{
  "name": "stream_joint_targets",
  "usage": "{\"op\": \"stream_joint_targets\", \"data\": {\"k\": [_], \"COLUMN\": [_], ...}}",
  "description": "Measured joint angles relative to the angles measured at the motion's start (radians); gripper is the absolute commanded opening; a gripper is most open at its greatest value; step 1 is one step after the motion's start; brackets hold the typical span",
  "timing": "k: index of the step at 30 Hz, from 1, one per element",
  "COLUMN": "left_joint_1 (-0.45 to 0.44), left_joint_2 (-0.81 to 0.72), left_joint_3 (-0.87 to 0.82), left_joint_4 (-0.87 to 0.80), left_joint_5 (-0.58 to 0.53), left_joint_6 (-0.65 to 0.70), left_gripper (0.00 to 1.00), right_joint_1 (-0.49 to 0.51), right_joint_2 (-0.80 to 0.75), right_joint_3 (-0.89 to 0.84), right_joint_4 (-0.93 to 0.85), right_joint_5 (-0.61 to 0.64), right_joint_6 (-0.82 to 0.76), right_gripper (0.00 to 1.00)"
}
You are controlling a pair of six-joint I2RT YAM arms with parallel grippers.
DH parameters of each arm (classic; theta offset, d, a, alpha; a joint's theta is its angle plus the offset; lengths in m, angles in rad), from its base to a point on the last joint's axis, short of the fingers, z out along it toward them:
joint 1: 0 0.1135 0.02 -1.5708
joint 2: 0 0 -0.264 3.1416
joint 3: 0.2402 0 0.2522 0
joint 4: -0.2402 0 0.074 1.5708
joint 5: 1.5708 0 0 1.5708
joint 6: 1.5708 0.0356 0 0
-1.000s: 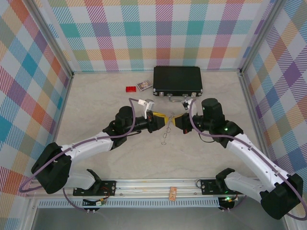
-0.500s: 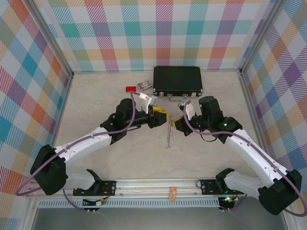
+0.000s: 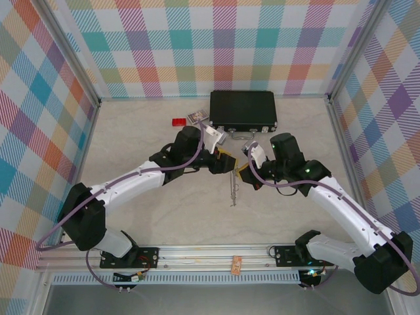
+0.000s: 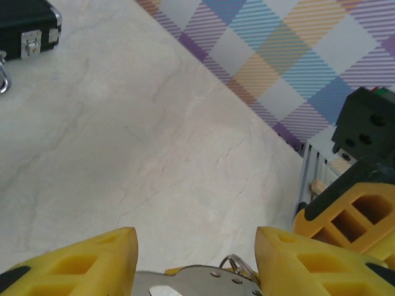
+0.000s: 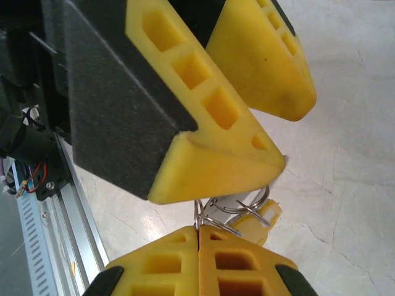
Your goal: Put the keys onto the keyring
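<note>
**Clearances.** The table (image 3: pixel 131 203) is closed in by checked walls (image 3: pixel 39 131) at the left, top and right of the overhead view. A metal rail (image 3: pixel 197 251) runs along the bottom. A black case (image 3: pixel 243 109) lies at upper centre against the back wall, with a small box (image 3: pixel 197 117) and a red block (image 3: pixel 178 122) just left of it. Bare tabletop lies open at the left and right, and from the frame centre down to the rail.

**Right pincer** (image 3: pixel 241 174). It sits right of centre. In its wrist view the fingers (image 5: pixel 166 265) are pressed together on the wire loops of the keyring (image 5: pixel 237 206). A yellow-headed key (image 5: pixel 264 223) hangs from those loops, just beyond the fingertips. Overhead, the keyring (image 3: pixel 233 190) hangs as a thin line below the pincer, down toward the table.

**Left pincer** (image 3: pixel 227 164). It sits just left of the right pincer, tips near each other. Its fingers (image 4: pixel 92 262) are spread, and nothing is visibly pinched. In the right wrist view they stand just above the loops. A silver metal piece (image 4: pixel 191 282) shows between them at the bottom edge of the left wrist view; whether it is a key cannot be told.
</note>
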Motion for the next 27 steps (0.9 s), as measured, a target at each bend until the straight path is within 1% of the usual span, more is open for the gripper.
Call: {"op": "stream_joint_targets", "data": {"k": [9, 21, 27], "left_joint_1": [0.0, 0.0, 0.002], "left_joint_2": [0.001, -0.027, -0.063], "left_joint_3": [0.009, -0.046, -0.054], "left_joint_4": [-0.087, -0.09, -0.089], "left_joint_5": [-0.022, -0.045, -0.044], "left_joint_6": [0.045, 0.05, 0.049], "left_gripper": [0.48, 0.47, 0.46], "right_joint_1": [0.003, 0.004, 0.004], "right_joint_2": [0.004, 0.007, 0.026], "right_joint_3": [0.0, 0.001, 0.035], "right_joint_4": [-0.018, -0.035, -0.067], "right_joint_5": [0.003, 0.012, -0.001], "right_joint_6": [-0.015, -0.038, -0.048], "right_gripper": [0.0, 0.0, 0.0]}}
